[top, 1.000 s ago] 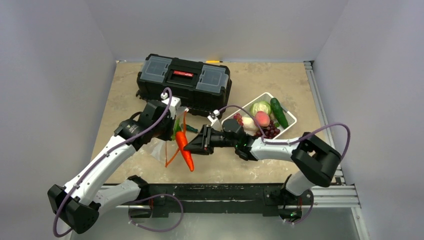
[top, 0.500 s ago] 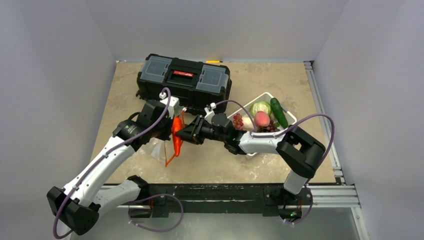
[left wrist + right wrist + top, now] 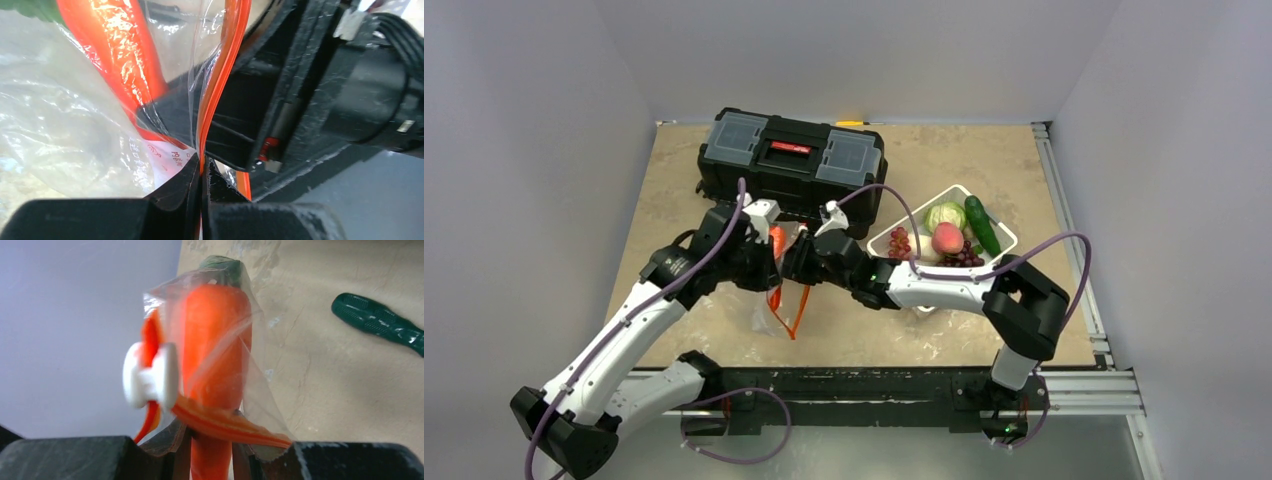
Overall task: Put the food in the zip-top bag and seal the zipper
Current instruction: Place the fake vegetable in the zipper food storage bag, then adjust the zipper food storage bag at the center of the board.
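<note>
Carrot (image 3: 776,240) upright over the near-left part of the counter (image 3: 984,150) in the overhead view, held off the surface between the two arms. Left fingers (image 3: 762,262) just left of it, right fingers (image 3: 797,266) just right of it, the two sets almost meeting. Bag (image 3: 766,312) hanging clear and crinkled below them, lower end near the counter, contact impossible to tell. Zipper (image 3: 801,308) trailing down the bag's right side as a thin orange-red line. Black toolbox (image 3: 789,160) just beyond, toward the far left. White basket (image 3: 944,194) well to the right, holding cabbage (image 3: 944,214), cucumber (image 3: 981,226), peach (image 3: 947,239) and grapes (image 3: 965,260).

Left wrist view: left fingers pressed together on the zipper, pinching the strip flat. Carrot visible through the clear film on the left, green top at the upper corner. White label (image 3: 167,155) with red print just beside the pinch. Black body of the right arm filling the right side.

Right wrist view: right fingers clamped on the carrot's narrow end, thick end and green top pointing away, wrapped in the bag's film. Zipper crossing in front of the carrot just above the fingers, a white slider (image 3: 150,375) on it at the left. Green screwdriver (image 3: 380,322) lying on the counter at the right, well apart from the bag.
</note>
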### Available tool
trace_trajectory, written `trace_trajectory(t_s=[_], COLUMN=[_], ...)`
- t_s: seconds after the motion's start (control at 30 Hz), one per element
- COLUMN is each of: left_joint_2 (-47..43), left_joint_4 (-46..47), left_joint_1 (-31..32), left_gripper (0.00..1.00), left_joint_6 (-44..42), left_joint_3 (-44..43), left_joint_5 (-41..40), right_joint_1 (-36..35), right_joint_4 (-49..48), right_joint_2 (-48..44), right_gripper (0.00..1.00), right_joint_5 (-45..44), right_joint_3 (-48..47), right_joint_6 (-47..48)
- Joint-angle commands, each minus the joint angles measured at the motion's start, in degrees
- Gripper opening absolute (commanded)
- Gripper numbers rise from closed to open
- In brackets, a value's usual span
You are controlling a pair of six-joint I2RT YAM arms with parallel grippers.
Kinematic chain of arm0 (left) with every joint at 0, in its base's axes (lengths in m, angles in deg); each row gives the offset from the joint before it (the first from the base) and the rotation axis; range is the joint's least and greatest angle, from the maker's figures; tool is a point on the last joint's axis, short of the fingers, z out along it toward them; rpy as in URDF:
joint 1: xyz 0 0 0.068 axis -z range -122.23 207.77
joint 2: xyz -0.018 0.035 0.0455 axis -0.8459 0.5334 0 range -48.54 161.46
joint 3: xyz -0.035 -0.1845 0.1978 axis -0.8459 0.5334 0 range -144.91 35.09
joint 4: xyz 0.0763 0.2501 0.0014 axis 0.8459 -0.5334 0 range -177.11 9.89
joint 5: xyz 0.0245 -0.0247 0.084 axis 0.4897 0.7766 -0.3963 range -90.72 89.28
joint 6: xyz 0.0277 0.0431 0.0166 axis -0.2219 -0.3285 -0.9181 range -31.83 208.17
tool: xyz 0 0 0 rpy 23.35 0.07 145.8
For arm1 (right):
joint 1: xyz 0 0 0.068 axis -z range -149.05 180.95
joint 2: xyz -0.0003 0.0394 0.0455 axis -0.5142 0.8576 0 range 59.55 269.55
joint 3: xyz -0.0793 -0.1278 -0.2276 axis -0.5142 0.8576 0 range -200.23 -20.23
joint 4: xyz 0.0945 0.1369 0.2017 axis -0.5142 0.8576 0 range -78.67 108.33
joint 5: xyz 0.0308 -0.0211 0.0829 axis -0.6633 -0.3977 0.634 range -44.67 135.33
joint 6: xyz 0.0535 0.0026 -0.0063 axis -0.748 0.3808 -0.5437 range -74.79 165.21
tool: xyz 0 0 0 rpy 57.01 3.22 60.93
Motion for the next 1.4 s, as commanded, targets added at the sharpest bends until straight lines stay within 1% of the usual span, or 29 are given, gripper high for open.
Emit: trace_trajectory(t_s=[0.0,0.1,0.13,0.27,0.4,0.43,0.5,0.7,0.8,0.93,1.0,1.07,1.1,1.17,1.2,1.3,1.33,1.37], left_joint_2=[-3.00,-4.78,-5.73,-8.24,-9.26,-9.46,-9.54,-8.59,-8.23,-8.46,-8.54,-8.70,-8.77,-8.85,-9.02,-9.32,-9.36,-9.54], left_joint_4=[2.29,2.77,2.72,2.71,2.16,1.94,1.84,1.58,1.59,2.52,2.56,2.62,2.68,2.63,2.56,2.23,1.79,1.03], left_joint_1=[0.46,0.49,0.50,0.45,0.46,0.40,0.39,0.38,0.34,0.28,0.29,0.26,0.29,0.27,0.32,0.31,0.37,0.36], left_gripper=[0.00,0.00,0.00,0.00,0.00,0.00,0.00,0.00,0.00,0.00,0.00,0.00,0.00,0.00,0.00,0.00,0.00,0.00], left_joint_6=[8.47,10.49,10.94,12.53,13.26,13.27,13.19,10.92,10.20,10.87,11.20,11.57,11.76,12.02,12.16,12.59,12.72,12.83], left_joint_3=[-1.82,-1.74,-1.67,-1.24,-1.45,-1.52,-1.45,-1.66,-1.80,-1.48,-1.45,-1.31,-1.24,-1.27,-1.42,-1.76,-2.05,-2.45], left_joint_5=[7.89,6.08,3.96,-1.19,-5.31,-6.35,-6.98,-11.20,-12.42,-11.53,-11.40,-11.04,-10.78,-10.46,-10.44,-10.77,-11.24,-11.87], right_joint_1=[-2.91,-4.20,-4.30,-4.31,-4.30,-4.27,-4.31,-4.34,-4.33,-4.38,-4.40,-4.40,-4.38,-4.67,-5.07,-6.52,-6.97,-7.16], right_joint_4=[0.62,1.85,1.58,-0.36,3.95,4.97,8.00,15.17,22.47,29.57,28.95,25.94,24.62,22.90,21.42,17.64,17.54,17.90], right_joint_2=[-2.38,-2.60,-2.78,-4.98,-7.85,-8.41,-10.05,-16.07,-19.07,-23.03,-25.33,-26.52,-26.03,-23.57,-22.05,-17.68,-16.09,-14.82], right_gripper=[0.00,0.01,0.07,0.41,0.60,0.61,0.63,0.63,0.61,0.62,0.64,0.68,0.69,0.79,0.80,0.77,0.74,0.67], right_joint_5=[-6.46,-6.64,-5.71,-0.57,2.37,4.10,3.84,4.36,1.49,-1.67,-1.99,-0.82,0.44,2.24,3.07,4.97,5.14,5.41], right_joint_3=[-3.99,-4.03,-3.65,-1.14,-1.44,-1.72,-2.28,-0.44,-0.61,-0.06,2.00,4.02,4.31,3.69,3.39,1.29,-0.09,-1.49], right_joint_6=[7.59,9.51,9.84,11.01,14.01,14.78,17.70,22.75,24.26,23.85,23.02,22.01,21.60,20.30,19.73,19.17,19.43,19.79])
